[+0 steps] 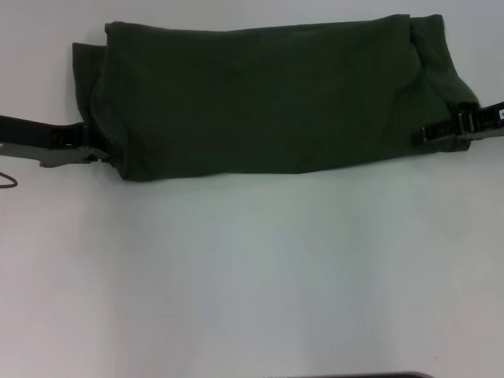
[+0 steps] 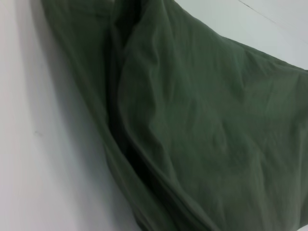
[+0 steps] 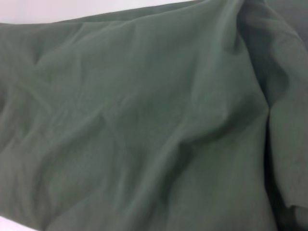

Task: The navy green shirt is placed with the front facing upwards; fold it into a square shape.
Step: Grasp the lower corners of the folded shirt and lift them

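Olive cloth, the navy green shirt [image 1: 260, 102], lies folded into a wide band; we judge a crosswise fold remains. The left gripper [image 1: 88, 150] and right gripper [image 1: 441, 130] sit at its ends; we cannot tell their grip.

The large dark olive-green cotton shirt [image 1: 268, 102] lies folded into a wide band across the far part of the white table [image 1: 260, 276], its long edges running left to right, bare tabletop stretching before it toward me. My left gripper [image 1: 93, 150] sits at the band's near left corner, my right gripper [image 1: 441, 130] at its right end, each arm reaching in from its own side. At both ends, a layer of cloth lies doubled over the one below. A thin dark cable [image 1: 8, 181] rests at the table's left edge, below my left arm.
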You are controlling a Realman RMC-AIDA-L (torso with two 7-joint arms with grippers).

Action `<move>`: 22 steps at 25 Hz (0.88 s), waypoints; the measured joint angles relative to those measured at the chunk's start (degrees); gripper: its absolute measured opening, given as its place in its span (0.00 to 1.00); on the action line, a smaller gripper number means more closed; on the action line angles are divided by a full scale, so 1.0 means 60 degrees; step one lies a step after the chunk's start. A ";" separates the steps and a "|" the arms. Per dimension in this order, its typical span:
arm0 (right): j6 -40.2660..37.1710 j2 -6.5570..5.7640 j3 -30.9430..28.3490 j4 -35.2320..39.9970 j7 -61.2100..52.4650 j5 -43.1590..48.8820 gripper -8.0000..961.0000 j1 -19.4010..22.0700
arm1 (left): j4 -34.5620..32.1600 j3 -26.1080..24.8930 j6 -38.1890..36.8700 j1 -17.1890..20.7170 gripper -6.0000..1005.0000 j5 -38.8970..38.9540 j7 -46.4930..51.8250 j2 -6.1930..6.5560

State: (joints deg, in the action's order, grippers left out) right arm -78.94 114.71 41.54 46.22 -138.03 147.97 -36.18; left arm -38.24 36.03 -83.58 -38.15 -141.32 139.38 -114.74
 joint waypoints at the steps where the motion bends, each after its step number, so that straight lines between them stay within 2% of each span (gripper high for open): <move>1: 0.0000 -0.0002 -0.0020 0.0004 -0.0036 0.0015 0.97 0.0009 | 0.0000 0.0000 0.0001 0.0000 0.03 0.0000 -0.0003 -0.0006; 4: -0.0001 -0.0051 -0.0106 0.0092 -0.0113 -0.0002 0.97 0.0082 | 0.0000 0.0000 -0.0032 0.0000 0.03 0.0000 -0.0013 -0.0017; 7: -0.0027 -0.0098 -0.0104 0.0131 -0.0162 0.0069 0.86 0.0112 | 0.0000 0.0000 -0.0052 0.0000 0.03 -0.0001 -0.0013 -0.0020; 22: -0.0248 -0.0180 -0.0032 0.0304 -0.0426 0.0298 0.23 0.0125 | 0.0001 0.0000 -0.0164 -0.0029 0.03 -0.0069 -0.0013 0.0033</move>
State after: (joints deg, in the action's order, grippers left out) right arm -80.43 113.63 41.35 48.05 -140.59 149.76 -35.43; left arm -38.23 36.03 -84.56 -38.32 -141.73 139.30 -114.54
